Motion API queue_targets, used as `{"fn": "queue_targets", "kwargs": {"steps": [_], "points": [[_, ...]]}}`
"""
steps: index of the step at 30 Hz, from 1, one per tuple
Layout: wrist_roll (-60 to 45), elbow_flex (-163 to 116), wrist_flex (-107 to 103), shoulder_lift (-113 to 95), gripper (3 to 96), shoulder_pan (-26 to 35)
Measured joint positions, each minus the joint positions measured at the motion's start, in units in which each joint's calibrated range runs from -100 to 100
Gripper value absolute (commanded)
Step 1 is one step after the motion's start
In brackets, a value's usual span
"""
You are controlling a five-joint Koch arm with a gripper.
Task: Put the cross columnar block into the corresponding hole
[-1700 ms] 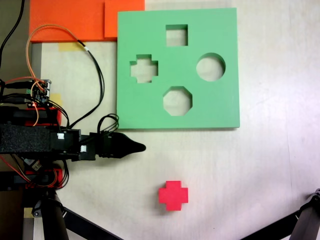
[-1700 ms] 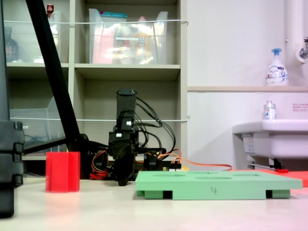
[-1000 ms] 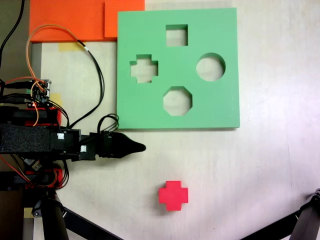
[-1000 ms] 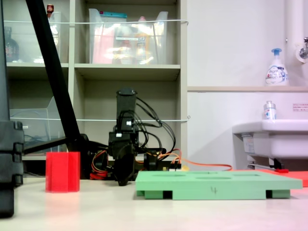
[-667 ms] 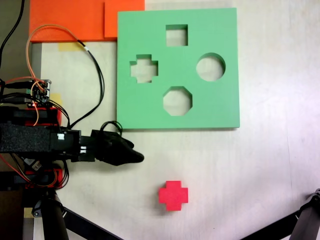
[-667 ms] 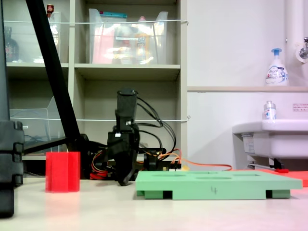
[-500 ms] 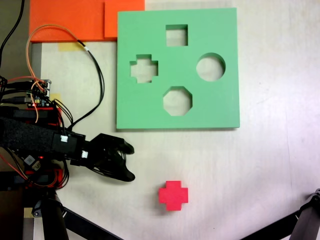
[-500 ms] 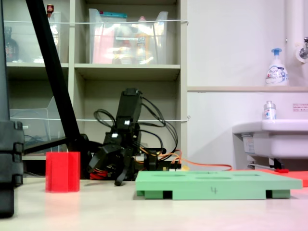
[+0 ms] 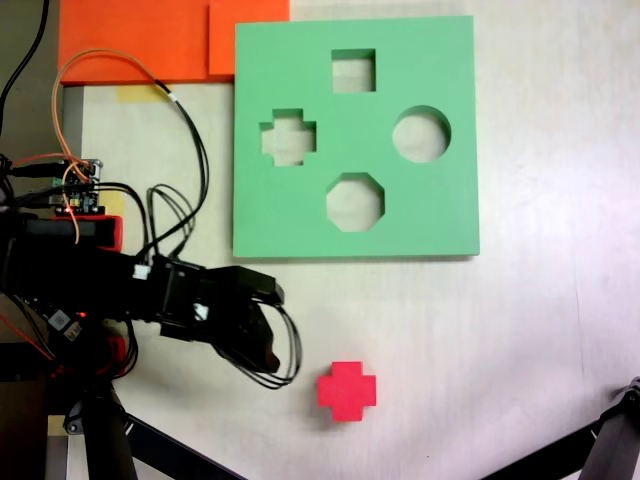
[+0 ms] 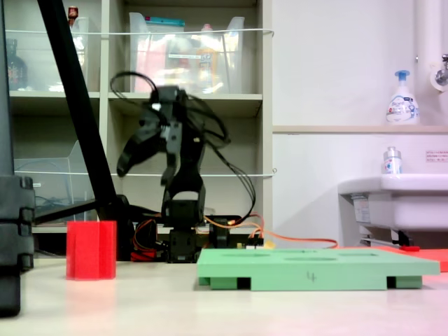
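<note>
The cross columnar block, bright red, rests on the pale table in front of the green board; in the second exterior view it stands at the left. The corresponding hole is the plus-shaped cutout near the board's left edge in the first exterior view. My gripper hovers left of the block and a little toward the board, apart from it. It is raised well above the table, with its jaws spread open and nothing between them.
Orange foam sheets lie beyond the board's left corner. Loose cables run from the arm's base toward them. Black tripod legs cross the near corners of the table. A shelf and a sink stand behind.
The gripper was shut and low beside the board's near-left corner. It has opened, risen high off the table and swung toward the red block. Block and board have not moved.
</note>
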Motion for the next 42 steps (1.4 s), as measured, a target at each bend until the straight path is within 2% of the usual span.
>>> {"fn": "queue_targets", "kwargs": {"steps": [4,8,11,14,16,38,42], "points": [[0.00,12.54,-9.99,17.92,47.2,-0.34],[-0.44,18.42,-10.87,28.04,63.6,-1.66],[-0.59,25.09,-11.16,36.39,72.3,-2.44],[-0.59,28.91,-11.55,46.10,89.4,-3.17],[-0.63,30.97,-11.55,52.67,95.4,-3.37],[-4.15,38.90,-9.99,85.23,94.2,-4.59],[-4.15,38.90,-9.99,88.10,71.8,-5.03]]}}
